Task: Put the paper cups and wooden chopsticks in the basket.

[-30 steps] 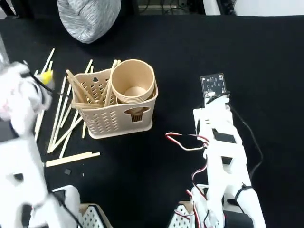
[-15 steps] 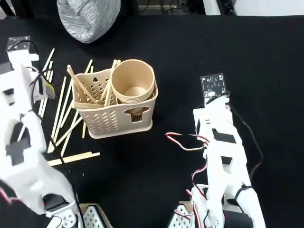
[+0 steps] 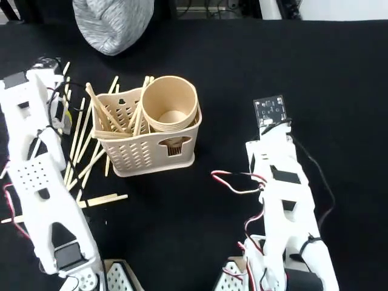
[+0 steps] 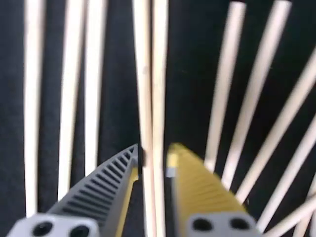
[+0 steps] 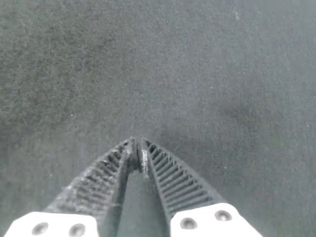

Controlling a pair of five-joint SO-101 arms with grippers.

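A beige basket (image 3: 130, 154) stands at the table's left middle, holding stacked paper cups (image 3: 170, 103) and several wooden chopsticks (image 3: 103, 115). More loose chopsticks (image 3: 79, 145) lie fanned on the black table left of the basket. My left gripper (image 4: 153, 150) is low over them, open, its grey and yellow fingers straddling a pair of chopsticks (image 4: 150, 89) that lie side by side. The left arm (image 3: 36, 157) stretches along the table's left edge. My right gripper (image 5: 137, 150) is shut and empty over bare black cloth, right of the basket; its arm (image 3: 282, 188) lies at the right.
A grey cloth bundle (image 3: 112, 24) sits at the back, behind the basket. A flat chopstick pair (image 3: 94, 201) lies in front of the basket. Red and white wires (image 3: 233, 179) loop beside the right arm.
The left arm has swung in from the left edge and stretched over the loose chopsticks, bringing its gripper down to them. The right arm has stayed still.
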